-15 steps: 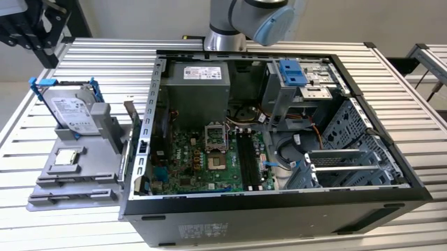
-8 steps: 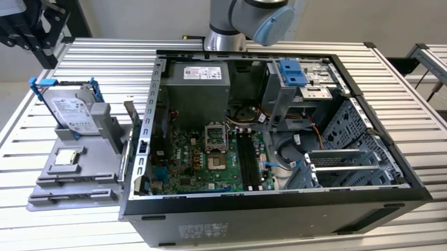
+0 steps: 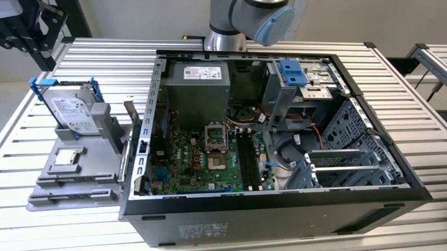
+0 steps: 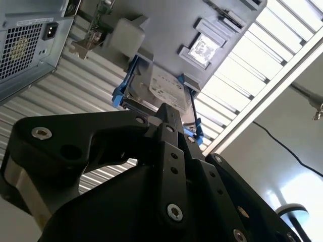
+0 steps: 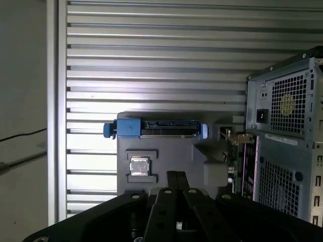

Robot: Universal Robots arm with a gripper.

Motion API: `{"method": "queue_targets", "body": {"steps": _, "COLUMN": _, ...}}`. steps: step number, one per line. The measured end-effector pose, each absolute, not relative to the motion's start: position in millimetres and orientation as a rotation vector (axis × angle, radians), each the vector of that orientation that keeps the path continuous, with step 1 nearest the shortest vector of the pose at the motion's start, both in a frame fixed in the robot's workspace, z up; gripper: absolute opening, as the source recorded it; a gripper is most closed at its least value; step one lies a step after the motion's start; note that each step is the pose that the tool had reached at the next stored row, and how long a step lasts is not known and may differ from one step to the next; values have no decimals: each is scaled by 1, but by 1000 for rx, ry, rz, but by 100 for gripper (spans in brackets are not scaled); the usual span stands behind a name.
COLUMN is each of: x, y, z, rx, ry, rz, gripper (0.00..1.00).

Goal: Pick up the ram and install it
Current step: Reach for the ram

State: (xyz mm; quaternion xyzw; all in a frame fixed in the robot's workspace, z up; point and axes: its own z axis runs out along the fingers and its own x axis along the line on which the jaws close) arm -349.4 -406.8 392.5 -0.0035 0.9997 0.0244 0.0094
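One step seems in hand: the approach to the pick, with nothing lifted yet.

In the exterior view the arm point(image 3: 237, 21) rises at the far side of the open computer case point(image 3: 279, 219), whose memory slots point(image 3: 248, 157) look unfilled. What I take for the RAM stick point(image 3: 131, 116) stands on edge in the grey holder tray point(image 3: 70, 180), in the low slotted holders at its front.

In the second wrist view the gripper point(image 4: 169, 110) hangs over the hard drive, fingers pressed together on nothing.

In the first wrist view the green expansion card sits just beside the case, off the gripper's line. A grasp would call for parted fingers squared across the thin RAM stick.
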Motion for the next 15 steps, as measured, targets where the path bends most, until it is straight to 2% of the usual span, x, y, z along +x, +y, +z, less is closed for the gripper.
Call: {"method": "queue_targets", "body": {"steps": 15, "x": -353, "y": -423, "z": 393, "rx": -11, "ry": 3122, "rz": 76, "gripper": 0}}
